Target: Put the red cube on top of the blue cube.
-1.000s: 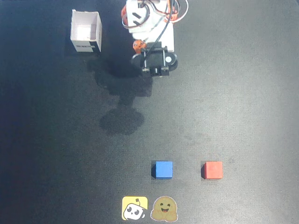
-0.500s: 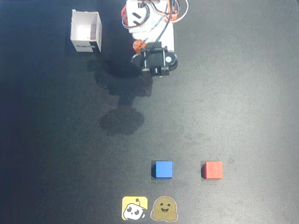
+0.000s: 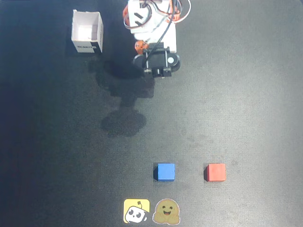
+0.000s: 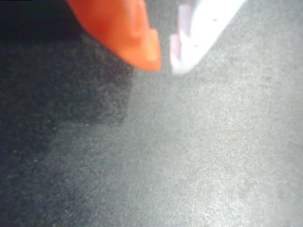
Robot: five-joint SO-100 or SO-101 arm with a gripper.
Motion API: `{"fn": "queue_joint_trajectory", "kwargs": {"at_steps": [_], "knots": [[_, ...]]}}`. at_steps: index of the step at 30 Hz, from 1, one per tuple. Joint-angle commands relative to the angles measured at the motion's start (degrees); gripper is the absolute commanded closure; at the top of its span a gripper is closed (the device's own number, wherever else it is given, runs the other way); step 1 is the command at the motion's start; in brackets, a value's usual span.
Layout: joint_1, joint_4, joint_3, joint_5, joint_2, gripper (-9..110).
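The red cube (image 3: 216, 172) sits on the dark counter (image 3: 246, 94) near the bottom edge of the overhead view, right of centre. The blue cube (image 3: 165, 171) stands to its left at the same height in the picture, apart from it with bare counter between them. Neither cube has any writing on it.

Just below the blue cube lie two stickers: a yellow square sticker (image 3: 136, 211) with a small white robot face, and beside it a brown smiling blob sticker (image 3: 166, 212). Neither shows letters. At the top left stands an open white box (image 3: 87, 31); on its lower side is a dark label, too small to read.

The arm (image 3: 154, 33), white with orange parts and cables, is at the top centre, well apart from both cubes.

Only the wrist view shows the claw (image 4: 163, 64) clearly: an orange finger and a white finger, blurred, tips almost together with only a narrow gap, holding nothing, above grey counter. No cube appears there.
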Motion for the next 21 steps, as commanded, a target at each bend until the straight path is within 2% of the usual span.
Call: {"fn": "queue_joint_trajectory", "kwargs": {"at_steps": [1, 12, 21], "knots": [[-0.18, -0.44, -0.26, 0.35, 0.26, 101], [-0.44, 1.49, -4.04, 0.53, -0.26, 101], [-0.53, 1.49, -15.29, 1.05, -13.80, 101]]}}
